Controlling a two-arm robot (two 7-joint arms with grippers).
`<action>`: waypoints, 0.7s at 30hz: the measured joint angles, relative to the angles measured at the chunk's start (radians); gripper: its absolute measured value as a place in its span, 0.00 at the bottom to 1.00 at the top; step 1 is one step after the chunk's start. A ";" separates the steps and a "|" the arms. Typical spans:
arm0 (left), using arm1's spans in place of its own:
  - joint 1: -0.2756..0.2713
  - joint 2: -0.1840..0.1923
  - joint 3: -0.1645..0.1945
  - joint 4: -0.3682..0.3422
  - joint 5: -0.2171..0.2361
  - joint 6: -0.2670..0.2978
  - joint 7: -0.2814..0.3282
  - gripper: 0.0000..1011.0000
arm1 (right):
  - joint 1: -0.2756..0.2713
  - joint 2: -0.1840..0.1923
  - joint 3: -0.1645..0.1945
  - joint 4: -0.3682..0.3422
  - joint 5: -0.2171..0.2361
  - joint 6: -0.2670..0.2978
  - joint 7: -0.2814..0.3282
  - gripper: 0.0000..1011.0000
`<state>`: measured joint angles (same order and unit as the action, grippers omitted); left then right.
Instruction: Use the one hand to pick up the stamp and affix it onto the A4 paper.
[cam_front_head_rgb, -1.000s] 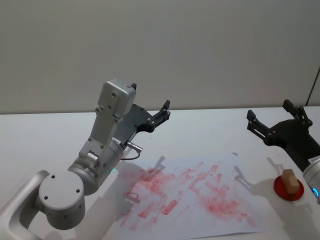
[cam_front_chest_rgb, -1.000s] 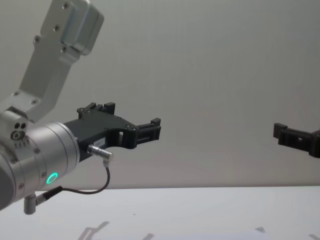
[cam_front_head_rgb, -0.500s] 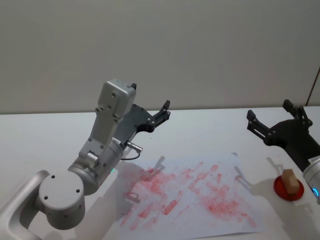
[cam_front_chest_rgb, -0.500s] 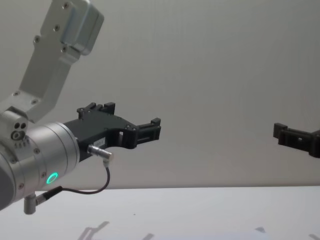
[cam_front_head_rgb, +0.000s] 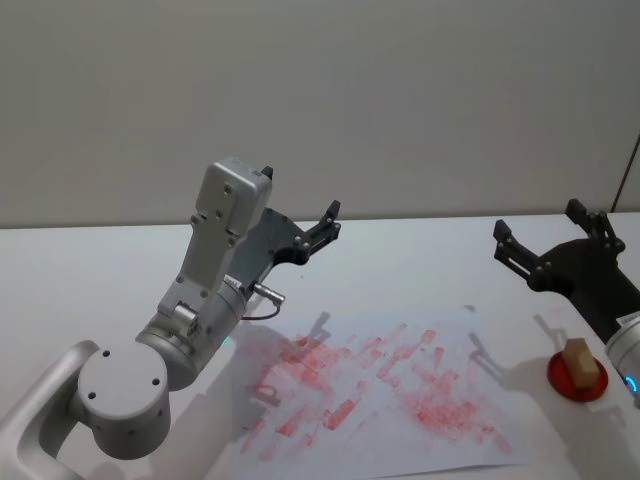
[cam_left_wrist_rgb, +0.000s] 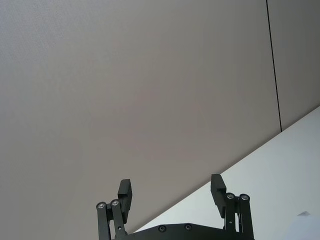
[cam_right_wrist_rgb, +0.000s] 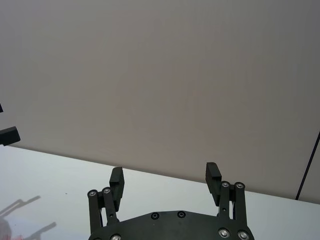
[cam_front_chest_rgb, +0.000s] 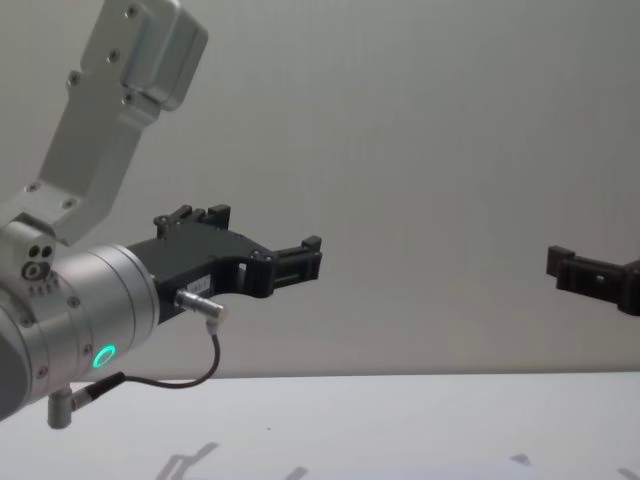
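Nothing is shifting from half a second ago: both arms are keeping their poses and the stamp is staying put. Nearest the robot, one A4 paper (cam_front_head_rgb: 390, 400) is lying flat on the smooth white table (cam_front_head_rgb: 80, 270). It is a thin matte sheet with a sharp far corner, and its middle is crowded with smeared red rectangular prints. Just off the sheet's right edge, one stamp (cam_front_head_rgb: 581, 360), a small tan block, is standing upright on one round red pad (cam_front_head_rgb: 560, 385), and no gripper is touching it. Just behind the stamp, the right gripper (cam_front_head_rgb: 537, 222) is hovering above the table. It is black and blocky, and its two ridged fingers are spreading wide and gripping nothing; the right wrist view (cam_right_wrist_rgb: 165, 179) is showing the same broad gap. On the other side, the left gripper (cam_front_head_rgb: 328, 222), of the same black build on a silver cylindrical arm, is hanging above the table beyond the paper's far left edge. Its two fingers are likewise standing wide apart and empty in the left wrist view (cam_left_wrist_rgb: 171, 192). Farthest off, a plain grey-beige wall (cam_front_head_rgb: 400, 100) is closing the scene
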<state>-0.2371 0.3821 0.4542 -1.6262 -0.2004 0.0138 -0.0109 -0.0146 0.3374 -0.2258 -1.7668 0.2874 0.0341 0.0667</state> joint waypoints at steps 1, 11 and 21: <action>0.000 0.000 0.000 0.000 0.000 0.000 0.000 0.99 | 0.000 0.000 0.000 0.000 0.000 0.000 0.000 0.99; 0.000 0.000 0.000 0.000 0.000 0.000 0.000 0.99 | -0.002 0.001 0.000 -0.001 0.000 0.000 -0.001 0.99; 0.000 0.000 0.000 0.000 0.000 0.000 0.000 0.99 | -0.069 0.028 0.009 -0.064 0.008 0.032 -0.065 0.99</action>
<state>-0.2371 0.3821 0.4542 -1.6262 -0.2004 0.0138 -0.0109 -0.0837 0.3658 -0.2170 -1.8313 0.2957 0.0665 0.0013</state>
